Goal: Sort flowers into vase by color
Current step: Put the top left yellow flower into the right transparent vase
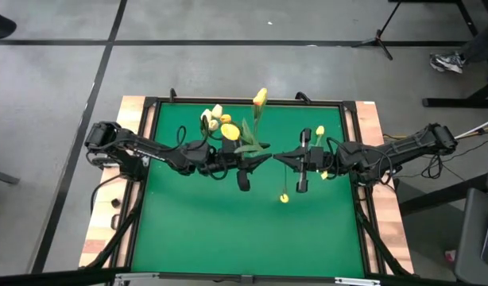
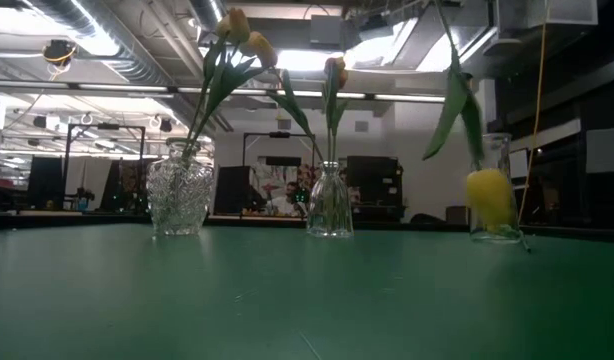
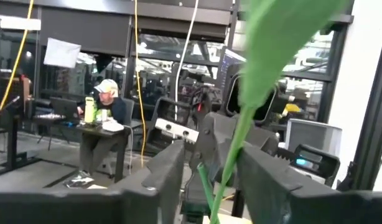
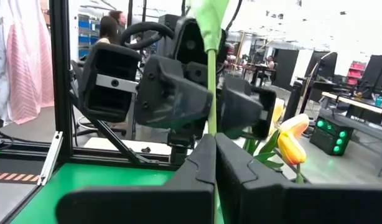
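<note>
While both arms are meeting above the green worktop (image 1: 188, 230), right hand (image 4: 214, 163) is clenching a yellow tulip's stem (image 4: 211, 93), bud (image 1: 284, 198) hanging low, left hand (image 3: 211, 177) gaping around that stem, unclosed.

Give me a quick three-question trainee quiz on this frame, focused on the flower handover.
1. True or false: the right gripper is shut on the flower's green stem.
2. The left gripper is: A) clamped on a vase; B) open, with its fingers either side of the stem; C) resting flat on the table.
3. In the low view, does the flower's yellow bud point up or down?

Key: 1 true; 2 B; 3 down.
</note>
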